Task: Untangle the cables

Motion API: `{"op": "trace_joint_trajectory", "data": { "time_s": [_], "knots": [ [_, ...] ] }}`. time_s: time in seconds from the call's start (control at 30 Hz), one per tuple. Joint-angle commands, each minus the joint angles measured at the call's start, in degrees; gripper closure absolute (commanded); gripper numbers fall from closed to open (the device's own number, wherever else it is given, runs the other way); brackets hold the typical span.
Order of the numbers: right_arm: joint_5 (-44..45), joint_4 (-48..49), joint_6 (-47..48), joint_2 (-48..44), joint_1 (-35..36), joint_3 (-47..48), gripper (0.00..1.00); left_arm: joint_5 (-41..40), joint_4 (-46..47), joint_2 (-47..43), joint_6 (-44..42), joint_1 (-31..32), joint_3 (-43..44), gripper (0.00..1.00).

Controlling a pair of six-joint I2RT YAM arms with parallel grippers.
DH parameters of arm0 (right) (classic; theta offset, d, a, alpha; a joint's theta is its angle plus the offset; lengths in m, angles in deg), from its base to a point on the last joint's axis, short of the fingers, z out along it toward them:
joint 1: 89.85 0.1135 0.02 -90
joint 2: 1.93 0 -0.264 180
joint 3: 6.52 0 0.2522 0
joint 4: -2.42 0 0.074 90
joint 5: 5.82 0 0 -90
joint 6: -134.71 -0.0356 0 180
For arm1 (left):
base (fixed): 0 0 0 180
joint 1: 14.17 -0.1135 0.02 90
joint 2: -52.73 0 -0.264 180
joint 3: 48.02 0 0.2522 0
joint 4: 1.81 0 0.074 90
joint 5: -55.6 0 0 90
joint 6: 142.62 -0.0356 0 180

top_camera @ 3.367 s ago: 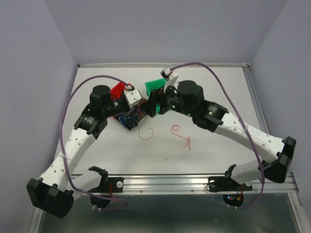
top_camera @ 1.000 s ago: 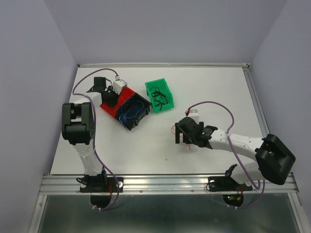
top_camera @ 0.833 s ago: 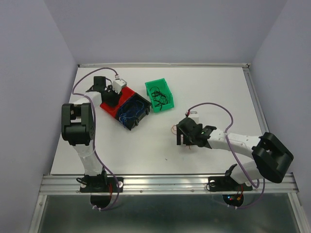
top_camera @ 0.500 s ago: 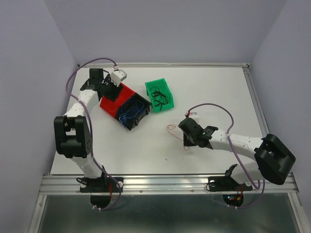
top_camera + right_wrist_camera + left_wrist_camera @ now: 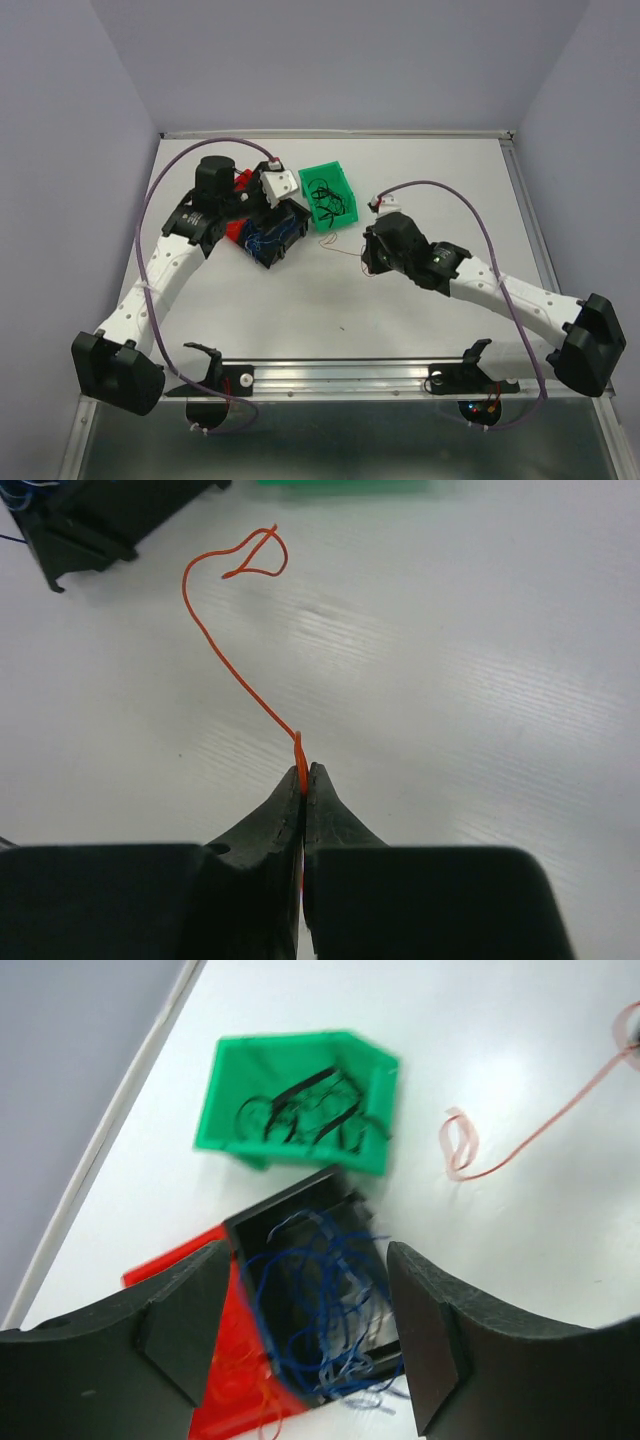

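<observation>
Pinching a red wire (image 5: 232, 672) in the right fingers (image 5: 262, 828); holding the left fingers (image 5: 185, 1320) spread above the black bin (image 5: 285, 1200).

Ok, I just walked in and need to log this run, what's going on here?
The right gripper has its fingers shut on one end of a red wire, and the rest curls out ahead of them. The left gripper is open and hovers above the black bin of blue wires, holding nothing. Black wires sit in the green bin.
</observation>
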Motion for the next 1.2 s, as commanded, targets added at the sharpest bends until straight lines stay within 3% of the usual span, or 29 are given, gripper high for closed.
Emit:
{"op": "trace_joint_trajectory", "data": {
  "time_s": [0.0,0.17,0.4,0.63,0.73,0.77,0.8,0.83,0.9,0.97,1.13,1.17],
  "knots": [
    [-4.2,2.2,5.5,-2.2,-0.2,7.7,0.99,9.6,5.7,-2.4,2.9,3.8,-3.0,0.24],
    [-7.6,2.2,7.2,-2.2,-0.2,13.3,0.99,12.3,13.1,-3.3,2.1,9.7,-6.5,0.21],
    [-13.4,3.1,8.2,-0.5,-0.2,17.4,0.99,14.9,15.5,2.3,3.9,13.5,-5.2,0.21],
    [-16.1,5.7,8.0,-1.1,-0.3,17.2,0.99,14.7,17.6,3.6,4.4,16.3,-7.1,0.29],
    [-17.0,6.7,7.7,-1.2,-0.2,16.5,0.99,16.6,17.6,4.1,5.3,16.4,-6.9,0.46],
    [-17.3,8.1,7.6,-1.5,-0.2,15.6,0.99,17.6,17.8,4.4,6.1,16.4,-6.7,0.55],
    [-17.6,8.7,7.6,-1.6,-0.2,15.2,0.99,18.0,17.8,4.6,6.8,16.4,-6.4,0.78],
    [-17.5,9.1,7.6,-1.8,-0.2,14.9,0.99,18.5,17.8,4.8,7.8,16.4,-6.2,0.87],
    [-16.3,9.9,7.5,-2.5,-0.3,13.8,0.81,17.7,17.8,5.1,9.2,16.4,-5.4,1.0],
    [-12.6,10.1,6.9,-3.1,-0.3,12.9,0.57,14.1,17.8,4.9,11.3,16.3,-4.8,1.0],
    [-7.5,11.7,5.2,-6.9,-0.3,8.5,0.32,7.4,17.6,-0.2,10.8,14.5,-7.1,1.0],
    [-6.4,12.3,5.1,-8.5,-0.2,7.7,0.19,5.0,17.5,-2.1,11.0,13.2,-7.7,1.0]
  ]
}}
